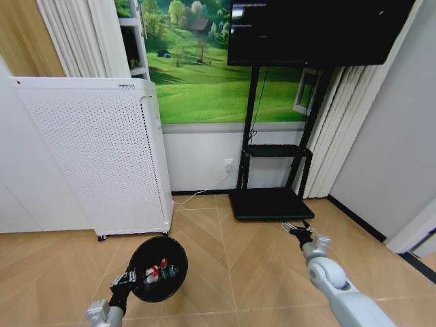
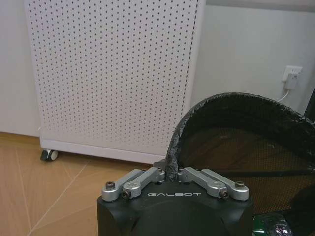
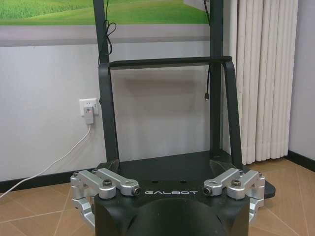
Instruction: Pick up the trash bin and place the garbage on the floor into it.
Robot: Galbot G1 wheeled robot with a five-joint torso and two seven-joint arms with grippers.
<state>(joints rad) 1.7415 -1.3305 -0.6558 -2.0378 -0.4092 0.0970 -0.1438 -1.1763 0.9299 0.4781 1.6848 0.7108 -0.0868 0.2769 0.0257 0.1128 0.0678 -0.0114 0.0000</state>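
The left gripper (image 1: 123, 283) is clamped on the rim of the small black round trash bin (image 1: 158, 268), held off the tan parquet floor (image 1: 259, 259) with red-and-white garbage (image 1: 158, 270) inside, while the right gripper (image 1: 298, 229) hangs spread and empty, so little looks left.

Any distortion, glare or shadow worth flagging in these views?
Head view: wide-angle bowing of the white appliance and walls. Left wrist view: even light, trash bin mesh sharp in the left hand. Right wrist view: soft shadow behind the stand; right hand open.
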